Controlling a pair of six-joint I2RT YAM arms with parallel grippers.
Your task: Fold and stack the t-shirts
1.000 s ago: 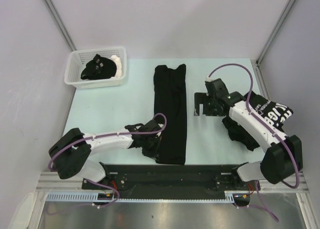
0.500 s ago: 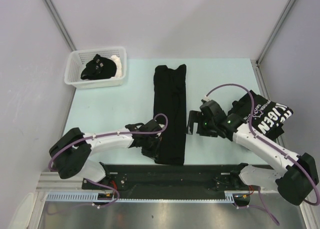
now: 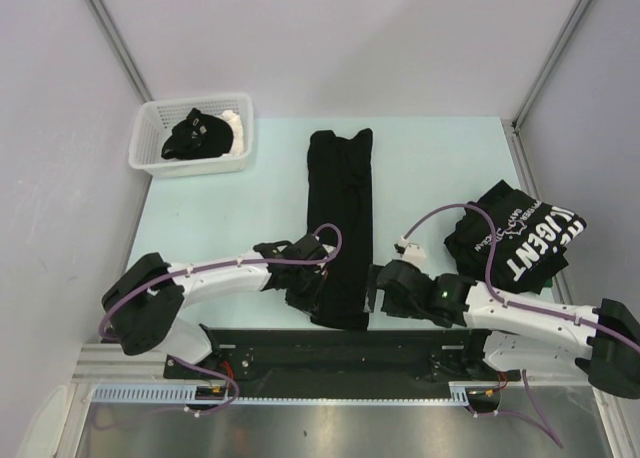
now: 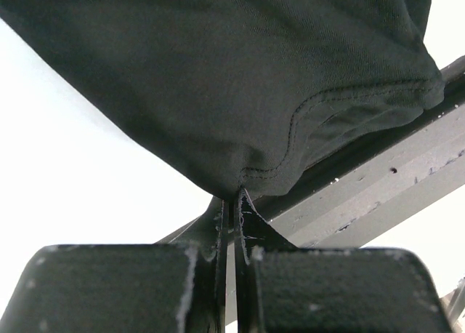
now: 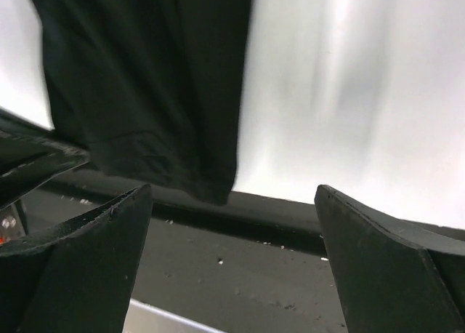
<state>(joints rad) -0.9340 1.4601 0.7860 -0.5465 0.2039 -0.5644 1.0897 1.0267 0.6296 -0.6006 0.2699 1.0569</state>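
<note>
A black t-shirt (image 3: 342, 218), folded into a long narrow strip, lies down the middle of the table. My left gripper (image 3: 312, 296) is shut on its near left hem; in the left wrist view the cloth (image 4: 218, 78) bunches into the closed fingertips (image 4: 234, 202). My right gripper (image 3: 375, 296) stands open, low beside the strip's near right corner. In the right wrist view that corner (image 5: 145, 78) lies ahead and left of the empty gap of the gripper (image 5: 232, 202). A second black t-shirt with white lettering (image 3: 515, 233) lies crumpled at the right.
A white slotted basket (image 3: 192, 133) holding dark cloth stands at the back left corner. A black rail (image 3: 330, 348) runs along the table's near edge, just in front of both grippers. Grey walls close in the table on three sides.
My right arm has swung from the middle right of the table down to the near edge beside the strip's corner, uncovering the lettered shirt. The left gripper has kept its grip and place.
</note>
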